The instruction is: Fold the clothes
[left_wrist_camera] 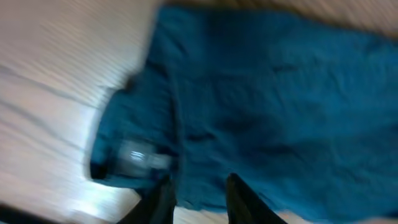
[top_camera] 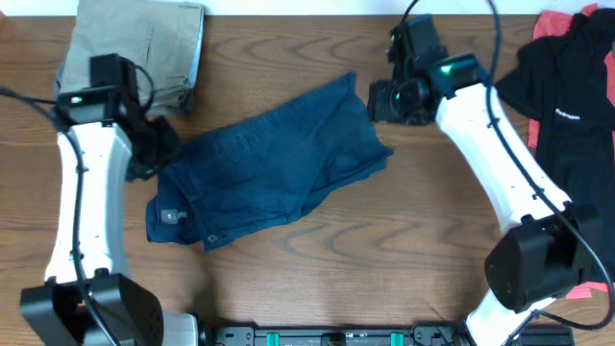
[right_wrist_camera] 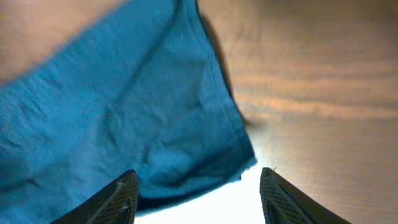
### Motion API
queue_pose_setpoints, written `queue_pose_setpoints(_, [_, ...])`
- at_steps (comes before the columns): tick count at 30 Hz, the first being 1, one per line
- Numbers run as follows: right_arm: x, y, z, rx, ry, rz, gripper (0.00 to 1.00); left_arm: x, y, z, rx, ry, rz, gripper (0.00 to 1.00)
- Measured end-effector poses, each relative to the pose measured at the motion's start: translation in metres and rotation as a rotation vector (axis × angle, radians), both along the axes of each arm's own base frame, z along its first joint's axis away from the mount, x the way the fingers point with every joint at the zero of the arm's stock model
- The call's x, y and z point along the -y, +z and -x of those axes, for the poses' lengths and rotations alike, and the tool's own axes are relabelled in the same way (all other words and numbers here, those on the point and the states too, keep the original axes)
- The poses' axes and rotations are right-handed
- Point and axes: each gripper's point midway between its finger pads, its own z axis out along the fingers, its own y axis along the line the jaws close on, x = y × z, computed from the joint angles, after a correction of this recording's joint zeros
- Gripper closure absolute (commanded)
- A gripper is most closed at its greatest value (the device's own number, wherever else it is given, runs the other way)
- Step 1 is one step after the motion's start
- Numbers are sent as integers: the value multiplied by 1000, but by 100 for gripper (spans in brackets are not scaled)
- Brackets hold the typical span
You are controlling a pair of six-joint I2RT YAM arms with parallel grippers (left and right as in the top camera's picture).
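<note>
The clothes (top_camera: 274, 163) are one dark navy denim-like garment, lying rumpled and slanted across the middle of the table, with its waistband and a pale label (top_camera: 171, 216) at the lower left. My left gripper (top_camera: 159, 149) hovers at the garment's left edge. In the blurred left wrist view its dark fingers (left_wrist_camera: 160, 200) stand apart over the cloth's edge (left_wrist_camera: 267, 106), near the label (left_wrist_camera: 140, 155), gripping nothing. My right gripper (top_camera: 384, 101) is at the garment's upper right corner. Its jaws (right_wrist_camera: 199, 186) stand wide open above the cloth's hem corner (right_wrist_camera: 124, 106).
Folded khaki trousers (top_camera: 144, 48) lie at the back left, just behind my left arm. A black T-shirt (top_camera: 567, 86) with white lettering lies over red cloth (top_camera: 557, 24) at the right edge. Bare wooden table (top_camera: 336, 259) runs in front of the garment.
</note>
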Motion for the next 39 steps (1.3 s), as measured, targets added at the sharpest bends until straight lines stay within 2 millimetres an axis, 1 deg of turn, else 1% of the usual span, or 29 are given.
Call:
queue_pose_setpoints(1, [-1,-11,7,-27,7,6,37,9,-7,3,-15,-25,21,72])
queue_pose_setpoints(2, [0,-18,12,-47,8,11,39,16,-14,4,-26,-45,35,72])
queue_pose_setpoints(4, [0,-37,23,-96,1,17,42,32,-32,5,-30,-93,57,72])
queue_pose_setpoints(6, [2,-48,28,-115,-7,19,44,41,-47,6,-35,-120,72,73])
queue_pose_setpoints(8, [2,-58,29,-114,-14,16,48,47,-64,6,-31,-133,82,74])
queue_pose_setpoints(11, [2,-72,31,-112,-22,10,51,45,-83,8,-38,-127,86,76])
queue_pose_setpoints(14, [2,-87,34,-112,-21,2,52,40,-100,12,-68,-106,91,79])
queue_pose_setpoints(16, [3,-95,38,-123,-18,0,55,37,-110,16,-100,-96,95,80])
queue_pose_setpoints(18, [2,-99,39,-120,-17,-4,55,35,-120,20,-134,-90,98,81])
queue_pose_setpoints(20, [1,-101,35,-99,-15,-13,52,33,-129,23,-165,-86,94,81])
queue_pose_setpoints(22, [0,-104,34,-89,-15,-19,48,31,-135,24,-184,-84,86,81])
queue_pose_setpoints(28, [0,-121,42,-125,-11,-12,47,20,-146,28,-226,-70,25,81])
queue_pose_setpoints(33, [1,-142,47,-179,-11,0,50,13,-146,28,-230,-67,-13,81])
queue_pose_setpoints(34, [1,-146,48,-189,-13,2,55,12,-146,29,-231,-65,-18,81])
queue_pose_setpoints(36, [1,-149,48,-194,-15,3,67,10,-146,29,-232,-63,-30,81])
queue_pose_setpoints(38, [0,-151,48,-198,-23,-3,84,7,-146,29,-233,-58,-41,81])
queue_pose_setpoints(39, [0,-151,48,-201,-26,-5,95,5,-146,29,-234,-55,-47,81])
